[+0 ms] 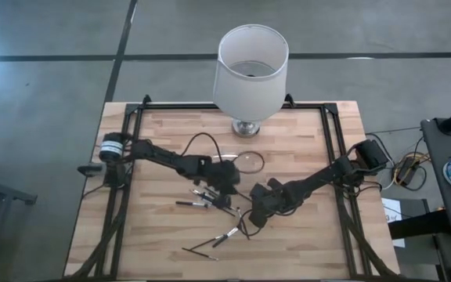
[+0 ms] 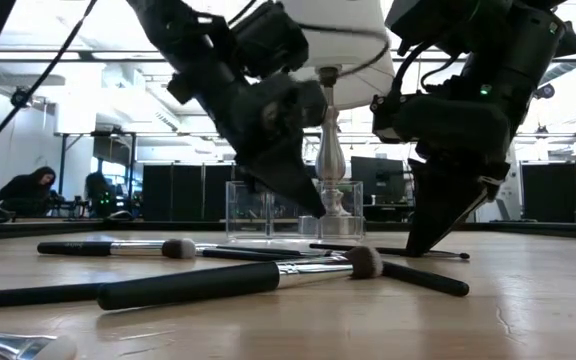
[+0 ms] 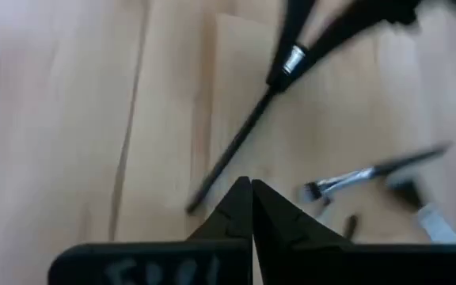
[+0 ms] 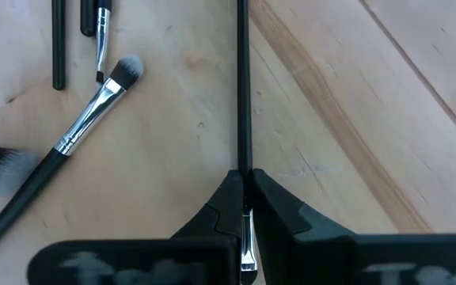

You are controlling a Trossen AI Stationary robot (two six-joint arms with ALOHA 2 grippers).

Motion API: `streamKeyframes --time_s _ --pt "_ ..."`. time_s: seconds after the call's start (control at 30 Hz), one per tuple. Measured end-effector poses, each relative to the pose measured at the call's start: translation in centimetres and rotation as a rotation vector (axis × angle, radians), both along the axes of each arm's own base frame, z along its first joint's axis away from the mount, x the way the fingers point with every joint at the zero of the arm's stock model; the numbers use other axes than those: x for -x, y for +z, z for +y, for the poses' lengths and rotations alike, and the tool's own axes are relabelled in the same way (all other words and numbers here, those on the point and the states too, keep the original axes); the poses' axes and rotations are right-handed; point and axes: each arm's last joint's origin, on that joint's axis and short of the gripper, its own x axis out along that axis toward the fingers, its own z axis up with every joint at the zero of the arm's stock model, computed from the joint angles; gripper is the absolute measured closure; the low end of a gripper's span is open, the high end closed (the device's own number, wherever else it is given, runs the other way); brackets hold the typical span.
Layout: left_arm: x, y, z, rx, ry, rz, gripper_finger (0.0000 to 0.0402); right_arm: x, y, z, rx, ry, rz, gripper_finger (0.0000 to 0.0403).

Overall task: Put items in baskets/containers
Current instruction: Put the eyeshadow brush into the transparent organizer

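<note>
Several thin dark brushes (image 1: 196,203) lie scattered on the wooden table's middle; one thick one (image 2: 238,281) lies nearest in the low view. A clear plastic container (image 2: 288,210) stands behind them. My right gripper (image 4: 244,178) points steeply down at the table and is shut on a thin brush. My left gripper (image 3: 249,186) is just left of it, slanting down, shut with nothing between its fingertips; a long brush (image 3: 236,142) lies on the wood just beyond them. My right gripper pinches the thin brush's dark handle (image 4: 243,162) between its two fingers, close to the metal ferrule (image 4: 246,241) that shows behind the fingertips. The fingers come from above, slanting down, in line with the brush. The handle runs away from the fingertips low over the wood.
A white lampshade on a metal base (image 1: 249,66) stands at the table's far middle. Dark cables (image 1: 202,141) loop over the wood near the left arm. More brushes (image 1: 225,235) lie toward the near edge.
</note>
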Motion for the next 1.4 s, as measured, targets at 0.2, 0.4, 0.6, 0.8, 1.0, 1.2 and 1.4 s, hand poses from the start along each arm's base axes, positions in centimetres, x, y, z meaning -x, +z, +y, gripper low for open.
streamKeyframes --time_s 0.2,0.4,0.6,0.8,1.0,1.2,1.4 --pt "-0.2 -0.3 1.8 0.269 0.139 -0.009 0.0401 0.0 0.0 0.0 0.008 0.018 -0.001 0.039" --pt "-0.3 -1.6 1.8 0.383 0.161 0.064 0.0401 -0.1 0.1 0.0 0.01 0.023 0.0 0.039" --pt "-0.4 -2.8 2.0 0.337 0.258 0.088 0.0401 -0.1 0.1 0.0 0.006 0.012 -0.002 0.039" --pt "-0.5 -2.9 2.2 0.295 0.292 0.08 0.0401 -0.1 0.2 0.0 0.002 0.005 -0.006 0.039" --pt "-0.5 -2.8 2.0 0.278 0.241 0.065 0.0401 -0.1 0.2 0.0 0.002 0.005 -0.007 0.039" --pt "-0.5 -2.5 1.0 0.006 0.013 -0.025 0.0401 -0.1 0.2 0.0 0.002 0.006 -0.007 0.039" --pt "-0.5 -2.6 0.3 -0.267 -0.121 -0.071 0.0401 -0.1 0.2 0.0 0.002 0.006 -0.007 0.039"
